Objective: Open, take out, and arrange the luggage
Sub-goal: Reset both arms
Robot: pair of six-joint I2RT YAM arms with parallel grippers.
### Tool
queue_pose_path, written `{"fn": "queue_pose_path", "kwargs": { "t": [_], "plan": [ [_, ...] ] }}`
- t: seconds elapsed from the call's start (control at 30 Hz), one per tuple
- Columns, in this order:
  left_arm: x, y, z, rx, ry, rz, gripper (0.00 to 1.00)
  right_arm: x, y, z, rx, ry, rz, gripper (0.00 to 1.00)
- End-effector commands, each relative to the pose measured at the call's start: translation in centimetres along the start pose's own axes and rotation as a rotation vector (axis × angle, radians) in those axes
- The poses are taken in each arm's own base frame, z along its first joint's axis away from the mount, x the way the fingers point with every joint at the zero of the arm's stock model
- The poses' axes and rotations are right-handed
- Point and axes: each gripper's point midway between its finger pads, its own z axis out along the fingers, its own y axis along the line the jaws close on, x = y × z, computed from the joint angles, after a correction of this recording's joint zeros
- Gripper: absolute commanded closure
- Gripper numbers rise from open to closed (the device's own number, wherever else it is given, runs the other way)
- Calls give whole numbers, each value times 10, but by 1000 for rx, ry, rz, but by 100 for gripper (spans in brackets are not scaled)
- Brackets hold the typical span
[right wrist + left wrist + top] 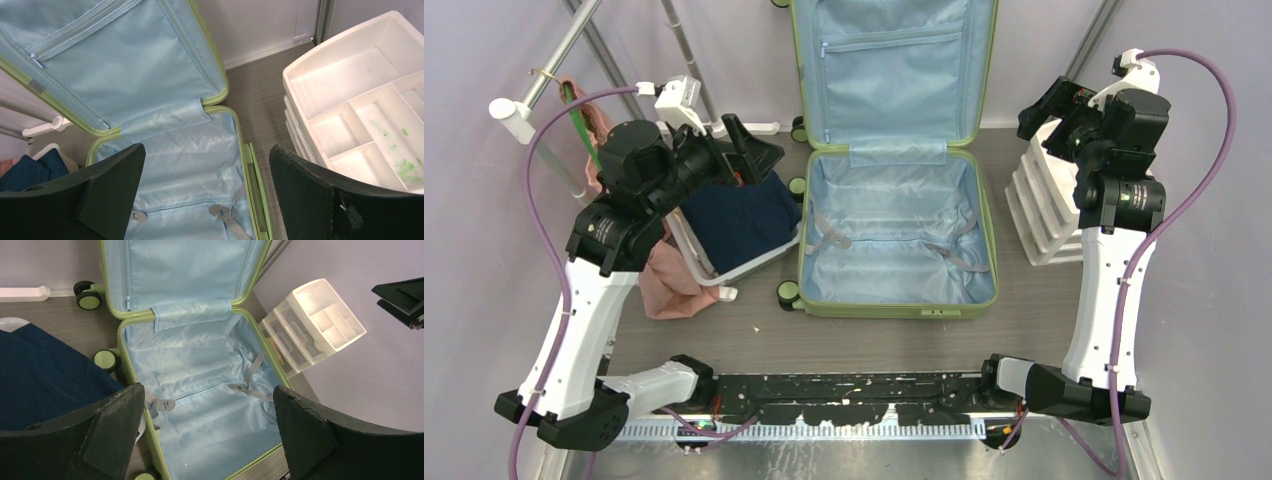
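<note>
The light-green suitcase [894, 235] lies open in the middle of the table, its lid [894, 70] leaning up against the back wall. The pale blue lining is bare; only the grey straps [839, 240] lie in the lower half. It also shows in the left wrist view [200, 385] and in the right wrist view [185, 165]. My left gripper [752, 152] is open and empty, held above the basket left of the suitcase. My right gripper [1049, 110] is open and empty, held above the drawer unit at the right.
A white mesh basket [704, 270] holding dark blue cloth [739, 220] stands left of the suitcase. Pink cloth [669, 285] lies beside it. A white drawer unit [1044, 215] stands at the right, its top tray [360, 100] open. A metal rail [559, 60] crosses the back left.
</note>
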Motion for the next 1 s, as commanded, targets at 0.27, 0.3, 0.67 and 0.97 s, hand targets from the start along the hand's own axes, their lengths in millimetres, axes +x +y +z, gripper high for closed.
{"fn": "queue_pose_path", "kwargs": {
  "t": [0.27, 0.3, 0.67, 0.97],
  "plan": [
    [-15, -11, -3, 58, -77, -7, 0, -20, 5, -6, -19, -74, -19, 0],
    [-15, -11, -3, 59, -77, -6, 0, -19, 5, -5, -19, -72, -17, 0],
    [-11, -8, 1, 53, -70, -6, 0, -19, 4, -1, -11, -67, -12, 0],
    [-11, -9, 8, 65, -66, -7, 0, -18, 3, 2, -9, -61, -8, 0]
  ]
}}
